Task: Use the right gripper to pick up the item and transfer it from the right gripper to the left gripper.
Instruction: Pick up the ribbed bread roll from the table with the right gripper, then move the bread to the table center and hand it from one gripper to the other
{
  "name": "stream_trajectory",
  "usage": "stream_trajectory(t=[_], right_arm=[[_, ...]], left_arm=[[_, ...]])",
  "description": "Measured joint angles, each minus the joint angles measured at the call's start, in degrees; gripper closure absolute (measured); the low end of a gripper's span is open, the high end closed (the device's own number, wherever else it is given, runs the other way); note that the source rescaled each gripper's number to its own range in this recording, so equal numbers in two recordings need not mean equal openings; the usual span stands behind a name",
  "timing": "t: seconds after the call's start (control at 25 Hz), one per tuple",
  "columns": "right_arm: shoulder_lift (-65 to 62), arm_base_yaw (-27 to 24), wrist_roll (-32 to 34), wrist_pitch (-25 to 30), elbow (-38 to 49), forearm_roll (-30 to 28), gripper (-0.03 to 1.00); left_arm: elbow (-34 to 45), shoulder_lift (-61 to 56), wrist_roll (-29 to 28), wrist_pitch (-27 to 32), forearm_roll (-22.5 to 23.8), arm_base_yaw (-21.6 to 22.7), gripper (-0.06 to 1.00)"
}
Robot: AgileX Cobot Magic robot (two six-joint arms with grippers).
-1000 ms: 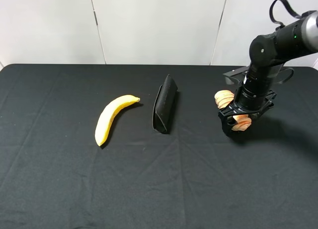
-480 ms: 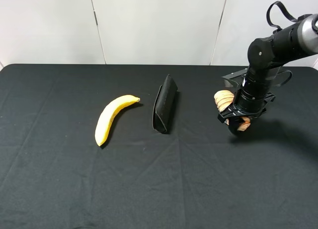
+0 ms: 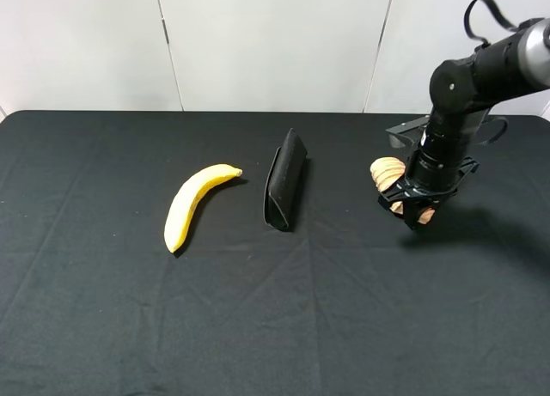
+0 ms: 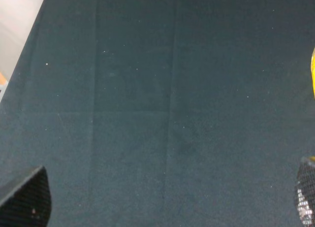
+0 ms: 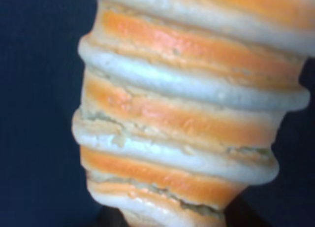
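Right tool clamped across the loaf on the right side of the bench.
The loaf's ridges fill the right wrist view. I cannot tell whether it rests on the bench or hangs just clear. It is well right of the case, with the banana farther left. The left tool has its fingers wide apart above the bench.

White panelled wall behind a table draped in creased black cloth; lighting seems even.
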Motion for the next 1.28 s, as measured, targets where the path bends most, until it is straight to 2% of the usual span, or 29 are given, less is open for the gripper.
stream_trajectory(t=[0.32, 0.92, 1.04, 1.28], right_arm=[[-7.3, 0.0, 0.0, 5.4, -1.8, 1.0, 0.89], [-20.9, 0.1, -6.6, 12.7, -1.8, 11.8, 0.91], [-22.5, 2.2, -8.2, 14.5, -1.8, 12.0, 0.91], [-23.2, 9.7, -10.2, 17.1, -1.8, 10.4, 0.92]], left_arm=[[0.0, 0.0, 0.0, 0.0, 0.0, 0.0, -0.04], [0.0, 0.0, 0.0, 0.0, 0.0, 0.0, -0.04], [0.0, 0.0, 0.0, 0.0, 0.0, 0.0, -0.04], [0.0, 0.0, 0.0, 0.0, 0.0, 0.0, -0.04]])
